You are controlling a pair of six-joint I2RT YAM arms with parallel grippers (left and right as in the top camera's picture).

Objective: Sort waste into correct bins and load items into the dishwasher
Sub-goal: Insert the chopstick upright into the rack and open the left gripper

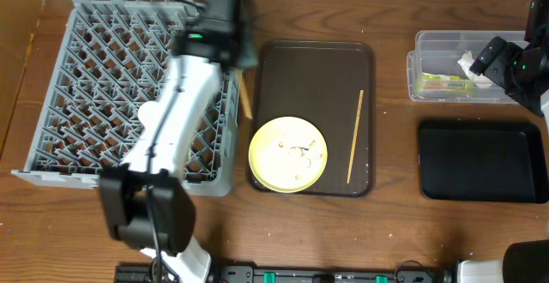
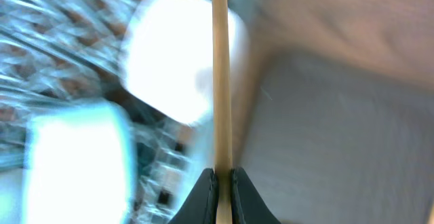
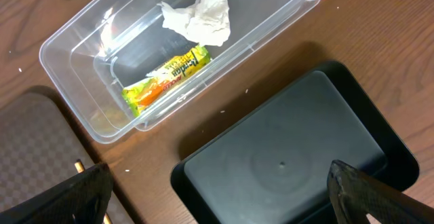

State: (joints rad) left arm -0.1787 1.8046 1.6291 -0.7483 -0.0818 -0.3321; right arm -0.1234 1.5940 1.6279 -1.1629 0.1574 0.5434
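Note:
My left gripper (image 2: 223,176) is shut on a wooden chopstick (image 2: 220,75) at the grey dishwasher rack's (image 1: 94,86) right edge. The left wrist view is blurred. That chopstick (image 1: 244,96) hangs between the rack and the brown tray. The other chopstick (image 1: 355,137) lies on the tray beside the yellow plate (image 1: 288,153), which carries rice scraps (image 1: 300,150). My right gripper (image 3: 217,197) hangs open and empty over the black bin (image 3: 291,149). Beside it, the clear bin (image 3: 81,68) holds the white tissue (image 3: 203,13) and the yellow-green wrapper (image 3: 166,75).
The dark brown serving tray (image 1: 317,60) sits mid-table between the rack and the bins. The left arm (image 1: 176,120) lies across the rack and hides part of it. A blurred white shape (image 2: 173,61) and a light blue one (image 2: 74,163) show in the rack.

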